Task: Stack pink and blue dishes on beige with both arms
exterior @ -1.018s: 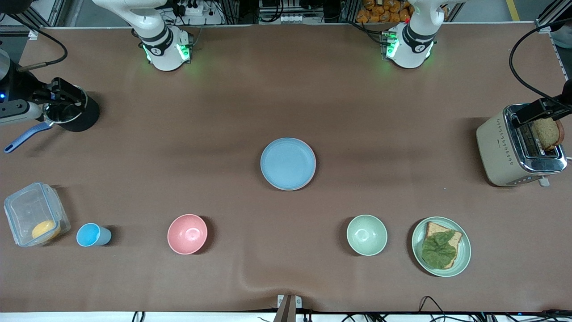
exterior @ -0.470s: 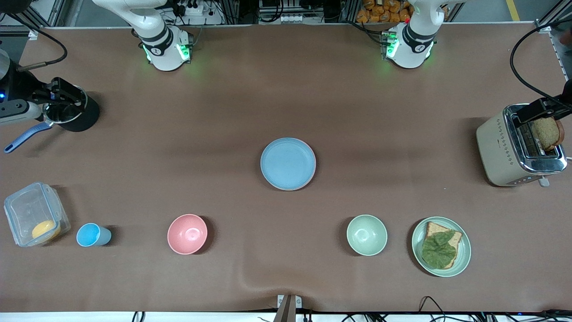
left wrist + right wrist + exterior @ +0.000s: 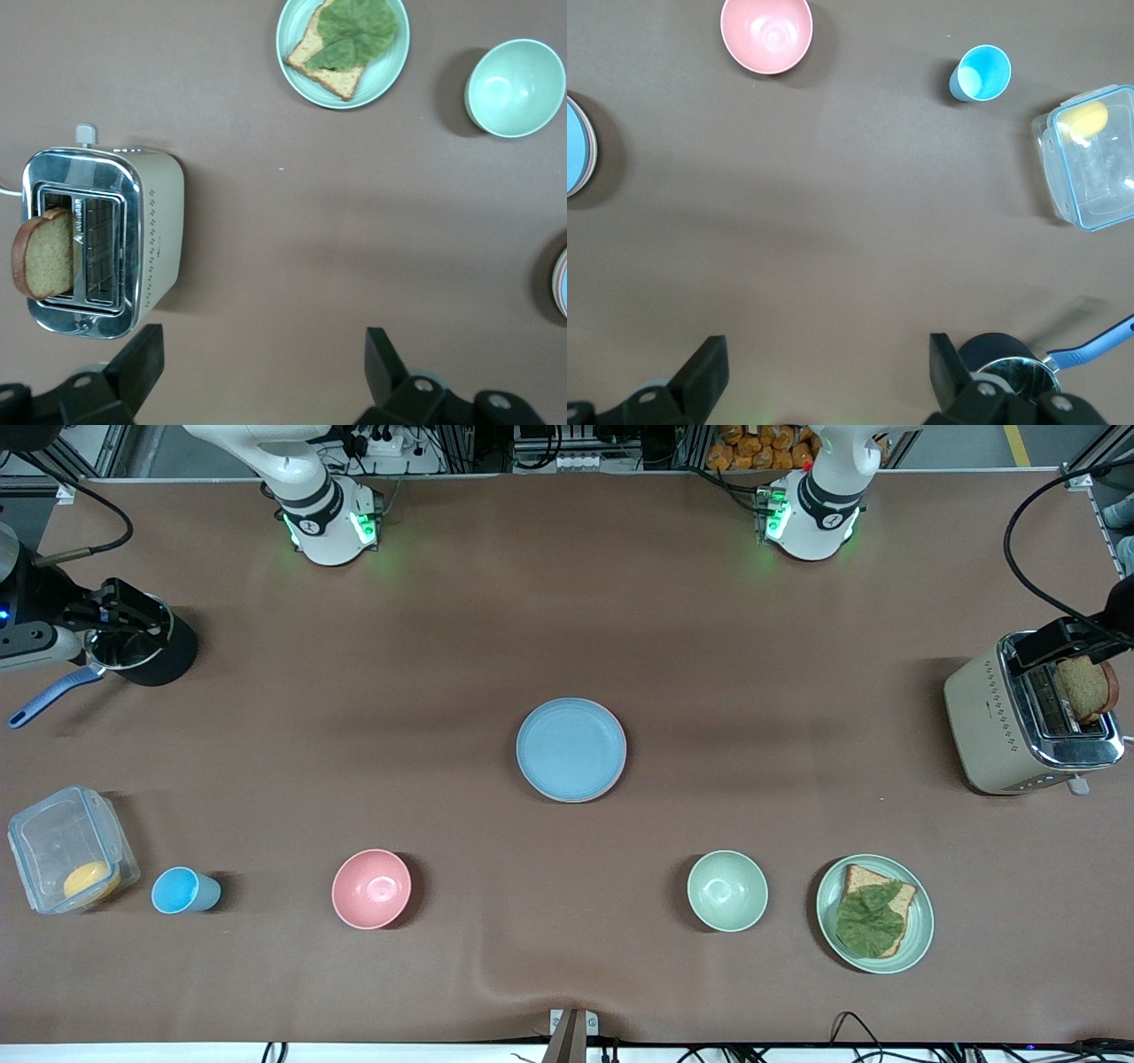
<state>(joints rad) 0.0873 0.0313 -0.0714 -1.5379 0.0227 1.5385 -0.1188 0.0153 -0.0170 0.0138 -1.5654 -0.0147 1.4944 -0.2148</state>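
A light blue plate [image 3: 571, 749] lies mid-table on top of a stack. A thin rim of the pink plate [image 3: 624, 763] peeks out under it toward the left arm's end. The beige plate is hidden. The stack's edge also shows in the right wrist view, where the blue plate [image 3: 574, 146] is cut off. My left gripper [image 3: 261, 363] hangs open and empty, high over the toaster [image 3: 1028, 717]. My right gripper [image 3: 826, 367] hangs open and empty, high beside the black pot [image 3: 146, 651]. Both are well away from the stack.
Nearer the camera stand a pink bowl [image 3: 371, 888], a green bowl [image 3: 727, 890], a green plate [image 3: 921, 934] with bread and lettuce, a blue cup [image 3: 182, 891] and a clear box [image 3: 66, 846]. A bread slice [image 3: 1085, 689] sticks out of the toaster.
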